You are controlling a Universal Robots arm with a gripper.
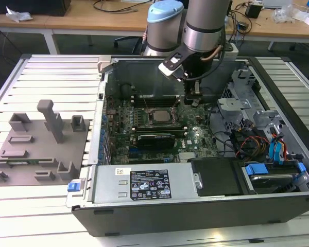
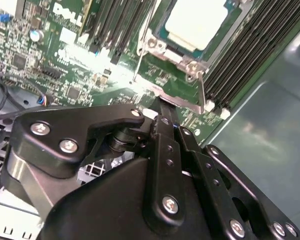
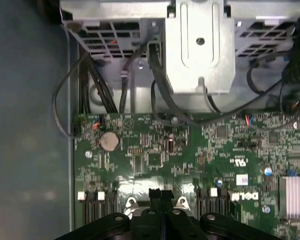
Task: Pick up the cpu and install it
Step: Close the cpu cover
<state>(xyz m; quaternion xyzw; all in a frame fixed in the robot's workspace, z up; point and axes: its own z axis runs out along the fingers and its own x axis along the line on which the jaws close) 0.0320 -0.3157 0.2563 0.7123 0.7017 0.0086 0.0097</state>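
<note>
- Exterior view's left: a grey moulded tray (image 1: 41, 141) sits on the slatted desk (image 1: 20, 216), well apart from the action.
- Centre of that frame: the cpu (image 1: 158, 115) lies flat in its socket on the motherboard (image 1: 195, 139), pale top up, framed by the metal bracket (image 2: 202, 87).
- Just right of it: the pincer (image 1: 194, 99) hangs low over the board. Its jaws are pinched together with nothing between them, tips right at the bracket's edge.
- My worry: a sideways slip there could scrape the board or knock the chip askew, and that means bent pins.
- Far right: a tangle of cables (image 1: 247, 141). A wide swing that way might snag one.
</note>
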